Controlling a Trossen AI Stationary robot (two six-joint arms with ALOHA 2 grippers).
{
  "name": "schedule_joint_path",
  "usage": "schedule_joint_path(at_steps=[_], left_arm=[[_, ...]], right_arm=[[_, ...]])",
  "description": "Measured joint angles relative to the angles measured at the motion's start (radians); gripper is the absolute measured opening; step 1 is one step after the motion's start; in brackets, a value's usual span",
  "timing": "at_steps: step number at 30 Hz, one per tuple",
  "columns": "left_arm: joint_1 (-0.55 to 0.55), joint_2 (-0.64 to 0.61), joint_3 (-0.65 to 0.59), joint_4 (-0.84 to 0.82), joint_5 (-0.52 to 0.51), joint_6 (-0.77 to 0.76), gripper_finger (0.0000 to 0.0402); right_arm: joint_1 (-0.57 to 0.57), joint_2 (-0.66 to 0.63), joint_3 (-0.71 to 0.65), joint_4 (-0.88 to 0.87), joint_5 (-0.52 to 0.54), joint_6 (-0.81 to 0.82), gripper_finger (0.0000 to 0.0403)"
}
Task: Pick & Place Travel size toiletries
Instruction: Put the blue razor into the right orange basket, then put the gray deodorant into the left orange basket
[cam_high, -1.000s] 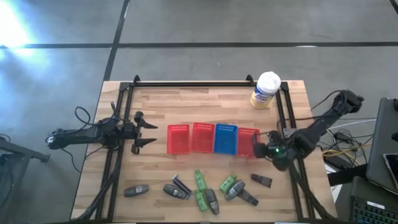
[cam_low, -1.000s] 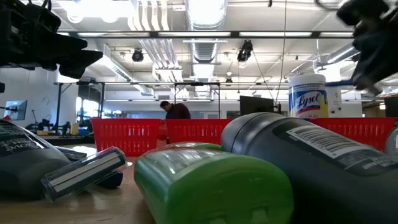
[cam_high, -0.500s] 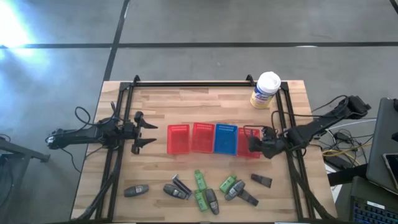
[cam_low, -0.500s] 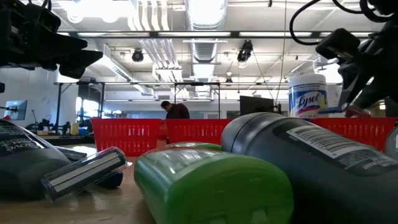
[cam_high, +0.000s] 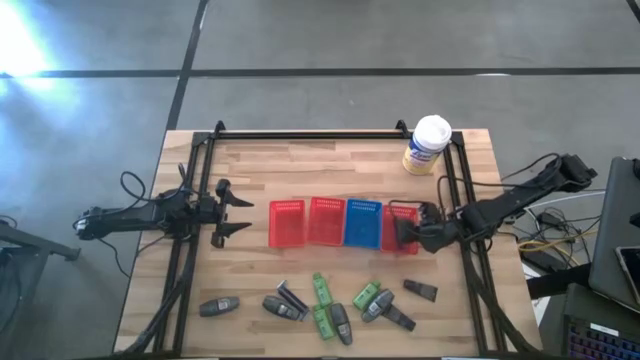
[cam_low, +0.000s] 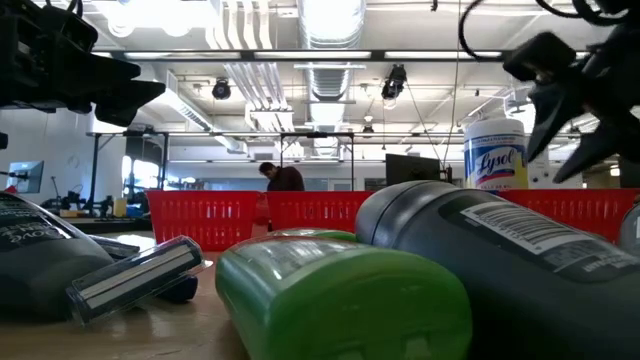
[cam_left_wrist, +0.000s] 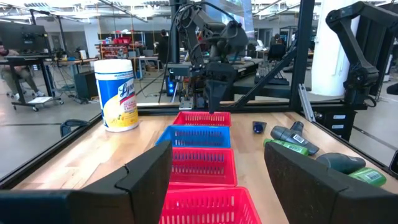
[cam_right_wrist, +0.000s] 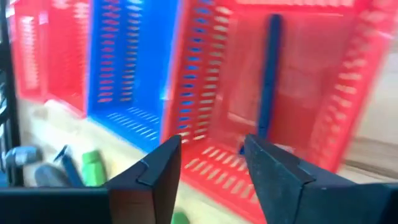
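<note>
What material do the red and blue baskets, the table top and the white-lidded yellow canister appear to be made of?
The red slotted baskets and the blue slotted basket look like moulded plastic: uniform bright colour, thin walls with regular slits. The pale brown table top looks like wood with a matt finish: parallel planks and grain. The yellow canister with a white lid is probably plastic with a printed label.

It was a large robotics lab: exposed ceiling ducts (cam_low: 330, 30) and strip lights overhead, a polished concrete floor (cam_high: 330, 40), desks with monitors (cam_left_wrist: 31, 38), other arm rigs beyond.
</note>
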Motion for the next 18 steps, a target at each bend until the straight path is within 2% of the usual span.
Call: schedule_joint_path(at_steps=[8,13,15,18], left_arm=[[0.0,0.0,0.0,0.003,-0.008,0.0,0.0262],[0.0,0.001,0.0,0.082,-0.057,-0.025,0.0262],[-0.001,0.001,0.0,0.132,-0.05,-0.157,0.0262],[-0.001,0.001,0.0,0.218,-0.05,-0.478,0.0262]], right_arm=[[0.0,-0.002,0.067,0.002,0.045,-0.254,0.0195],[0.0,-0.001,0.092,0.018,0.047,-0.289,0.0191],[0.0,-0.001,0.092,0.051,0.047,-0.305,0.0185],[0.0,-0.001,0.092,0.124,0.047,-0.359,0.0175]])
